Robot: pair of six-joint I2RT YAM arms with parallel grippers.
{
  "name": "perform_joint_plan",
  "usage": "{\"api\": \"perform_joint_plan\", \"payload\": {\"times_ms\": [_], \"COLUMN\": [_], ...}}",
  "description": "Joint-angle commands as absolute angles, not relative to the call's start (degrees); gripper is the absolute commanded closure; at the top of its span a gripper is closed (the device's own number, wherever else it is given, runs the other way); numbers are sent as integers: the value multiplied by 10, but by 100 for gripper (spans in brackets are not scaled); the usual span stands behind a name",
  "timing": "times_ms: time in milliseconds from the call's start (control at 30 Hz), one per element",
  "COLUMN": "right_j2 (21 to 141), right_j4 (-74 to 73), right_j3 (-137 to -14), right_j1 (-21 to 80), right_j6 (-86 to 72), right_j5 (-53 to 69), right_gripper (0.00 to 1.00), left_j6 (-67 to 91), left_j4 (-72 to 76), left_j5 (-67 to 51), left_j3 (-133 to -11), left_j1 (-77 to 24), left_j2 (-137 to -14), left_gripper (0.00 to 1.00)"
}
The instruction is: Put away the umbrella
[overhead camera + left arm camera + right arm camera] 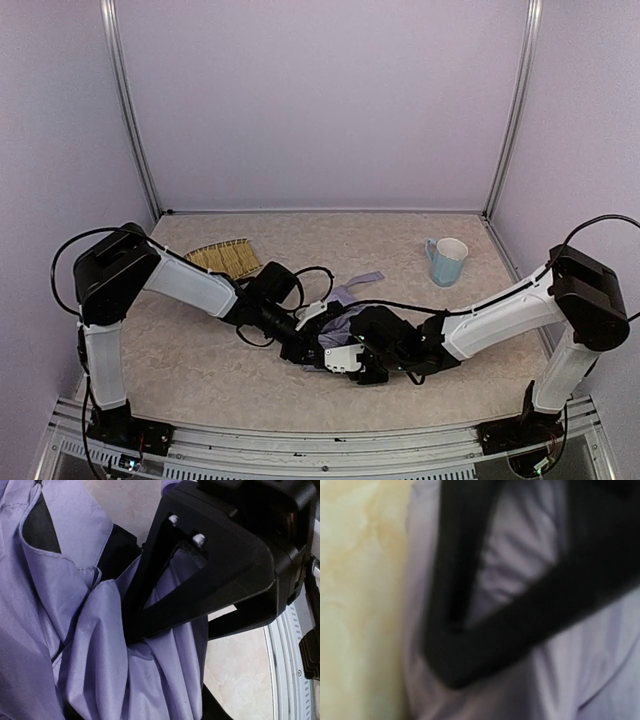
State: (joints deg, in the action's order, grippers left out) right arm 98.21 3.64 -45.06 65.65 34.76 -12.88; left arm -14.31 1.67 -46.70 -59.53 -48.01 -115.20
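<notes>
The umbrella (343, 322) lies crumpled at the table's middle front, its pale lavender fabric with black lining wedged between both arms. My left gripper (308, 342) comes in from the left and my right gripper (347, 347) from the right; they meet on the fabric. In the left wrist view the umbrella (75, 630) fills the left and its folds gather at my own jaws. There the left gripper's black triangular finger (200, 575) rests against a fold. The right wrist view is blurred, with a black finger (485, 645) pressed on the fabric (600, 670). The shaft and handle are hidden.
A pale blue mug (445, 261) stands at the back right. A straw-coloured mat (225, 258) lies at the back left. A lavender strip (362, 277) lies just behind the umbrella. Black cables loop over the left arm. The metal front rail (285, 670) is close.
</notes>
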Motion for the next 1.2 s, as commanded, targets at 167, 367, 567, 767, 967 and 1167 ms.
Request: {"api": "perform_joint_plan", "payload": {"times_ms": [167,367,567,767,967,1167], "right_j2": [1034,1059,1082,1131,1192,1242], "right_j4": [-105,-186,-280,-392,-440,-466], "right_j3": [-486,-522,-576,-633,-667,-711], "right_j1": [637,622,602,562,539,520], "right_j6": [274,230,202,193,215,231], "right_j5": [-67,15,162,330,400,408], "right_gripper": [74,78,79,78,78,79], "left_j6": [-111,-32,-56,-205,-305,-354], "left_j4": [45,303,432,304,243,206], "left_j5": [-469,-387,-303,-142,30,84], "left_j3": [-500,-357,-201,-172,-248,-328], "left_j1": [-477,-444,-447,-555,-676,-689], "left_j2": [-1059,-881,-724,-644,-752,-888], "left_gripper": [27,19,22,44,26,20]}}
